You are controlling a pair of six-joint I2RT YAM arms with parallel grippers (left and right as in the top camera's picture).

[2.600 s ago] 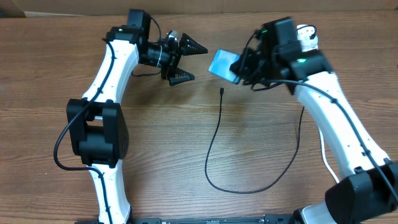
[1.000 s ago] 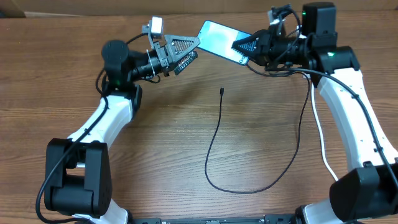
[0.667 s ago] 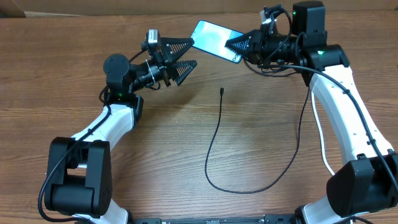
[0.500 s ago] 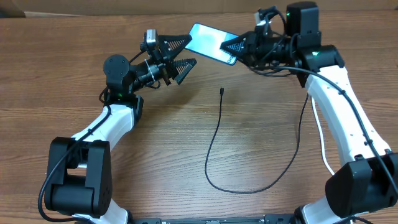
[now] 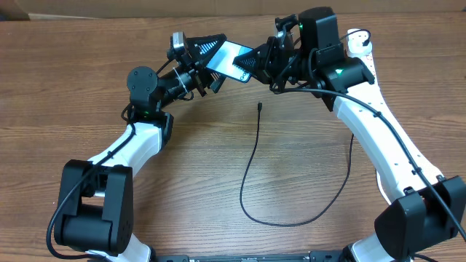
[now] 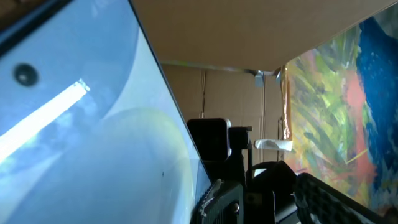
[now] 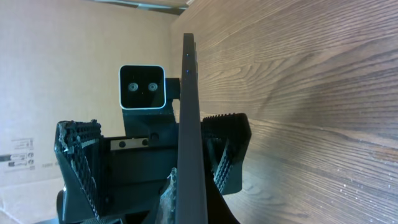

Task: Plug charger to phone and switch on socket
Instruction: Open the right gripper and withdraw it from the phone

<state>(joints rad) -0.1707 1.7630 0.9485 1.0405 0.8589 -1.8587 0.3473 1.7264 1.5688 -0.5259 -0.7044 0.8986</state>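
Aloft, the right pincer [image 5: 256, 61] holds the phone [image 5: 231, 61] inside the spread left pincer [image 5: 210, 62].

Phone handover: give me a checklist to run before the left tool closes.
1. Right tool gripping the phone: ok. The phone is held up off the table.
2. Left tool lined up on the phone: ok. The right wrist view shows its fingers on either side of the phone's edge.
3. Left tool closed on the phone: not ok. There is a clear gap on one side.
4. Charger plug tip free to pick up: ok. It lies alone on the table.
5. Which way the phone's port faces: cannot tell.
6. Socket switch state: cannot tell. It is mostly in view beside the right arm, but too small to read.
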